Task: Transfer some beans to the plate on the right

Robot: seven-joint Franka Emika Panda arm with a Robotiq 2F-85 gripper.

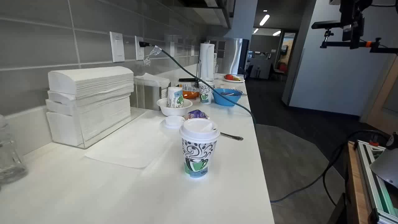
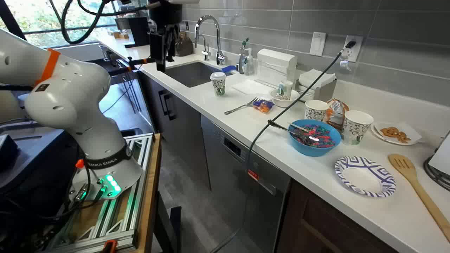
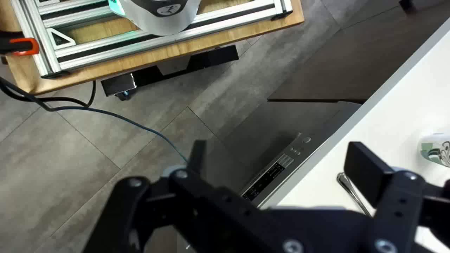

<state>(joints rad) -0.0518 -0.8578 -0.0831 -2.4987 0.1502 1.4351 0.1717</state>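
Observation:
A blue bowl (image 2: 314, 149) on the counter holds small pink, teal and purple beans (image 2: 318, 135). It also shows in an exterior view (image 1: 226, 99). A spoon (image 2: 281, 127) rests in it, its handle over the rim. A white paper plate (image 2: 362, 177) with a blue pattern lies to the bowl's right, bare. My gripper (image 2: 166, 63) hangs high near the sink, far from the bowl and plate. In the wrist view my gripper (image 3: 277, 151) is open and empty, its fingers wide apart above the floor and counter edge. Bowl and plate are out of the wrist view.
A dark cable (image 2: 299, 102) runs from the wall outlet over the counter edge beside the bowl. Paper cups (image 2: 355, 126), a lidded cup (image 2: 218, 84), a fork (image 2: 242, 106), a snack bag (image 2: 263, 105), a pretzel plate (image 2: 395, 135) and a wooden slotted turner (image 2: 416, 182) lie around.

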